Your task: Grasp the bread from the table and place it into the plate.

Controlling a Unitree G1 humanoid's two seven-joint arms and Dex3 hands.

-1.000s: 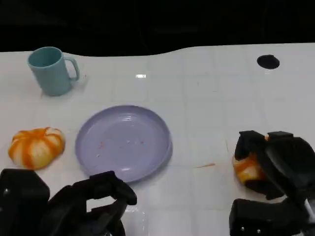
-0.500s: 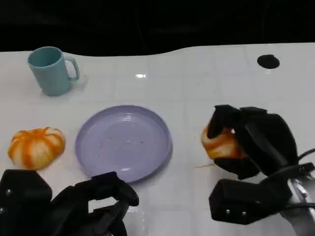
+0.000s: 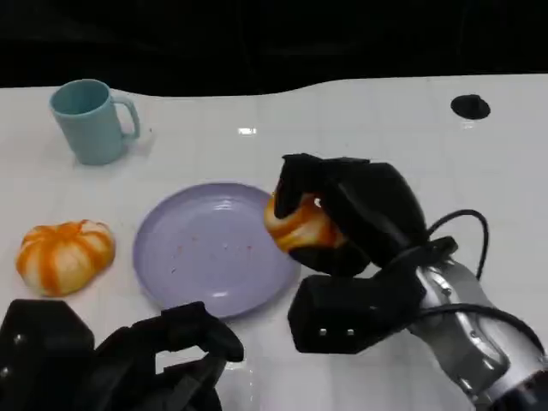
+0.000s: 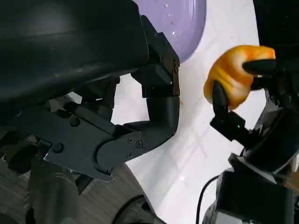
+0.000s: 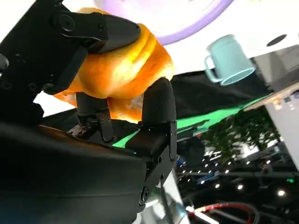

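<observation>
Your right hand [image 3: 342, 224] grasps the orange bread [image 3: 295, 224], fingers wrapped around it, holding it over the right rim of the lavender plate [image 3: 188, 265]. In the right wrist view the bread [image 5: 121, 70] sits clamped between black fingers [image 5: 156, 105]. Your left hand [image 3: 154, 360] hovers near the table edge, just below the plate, fingers curled and holding nothing. A second orange bun [image 3: 64, 255] lies above that hand, with a teal mug [image 3: 90, 120] beyond it
</observation>
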